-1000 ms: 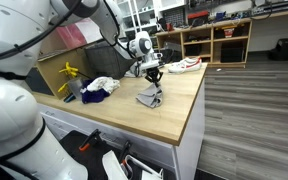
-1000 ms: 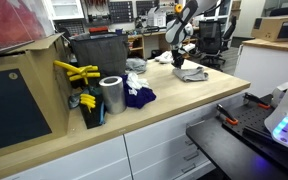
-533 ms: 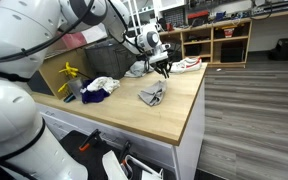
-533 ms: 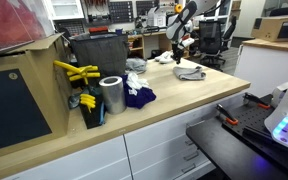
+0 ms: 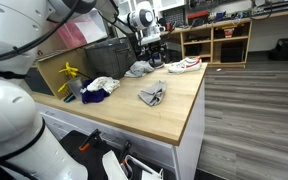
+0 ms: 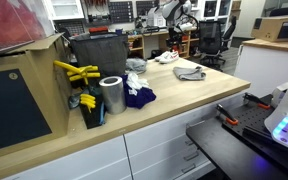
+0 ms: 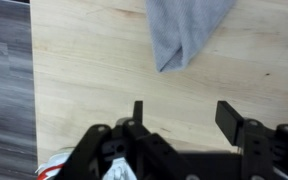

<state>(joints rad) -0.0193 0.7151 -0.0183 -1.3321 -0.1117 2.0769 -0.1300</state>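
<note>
A crumpled grey cloth [image 5: 152, 95] lies flat on the wooden table top [image 5: 174, 115], also seen in an exterior view as the grey cloth [image 6: 190, 72]. My gripper [image 5: 152, 44] hangs well above the table, behind the cloth, near a white and red shoe [image 5: 184, 65]. In the wrist view the gripper [image 7: 184, 118] is open, with only bare wood between its fingers [image 7: 230, 118], and the grey cloth [image 7: 184, 30] lies apart from it at the top of the picture. Nothing is held.
A dark bin [image 5: 104, 55] stands at the back with another grey cloth heap [image 5: 137, 69] beside it. Blue and white cloths [image 5: 99, 87], yellow tools [image 6: 76, 72] and a metal can [image 6: 111, 95] sit at one end. The shoe [image 6: 167, 57] lies by the far edge.
The gripper has opened and let go of the grey cloth, which now lies flat on the table. The arm has risen and drawn back toward the shoe.
</note>
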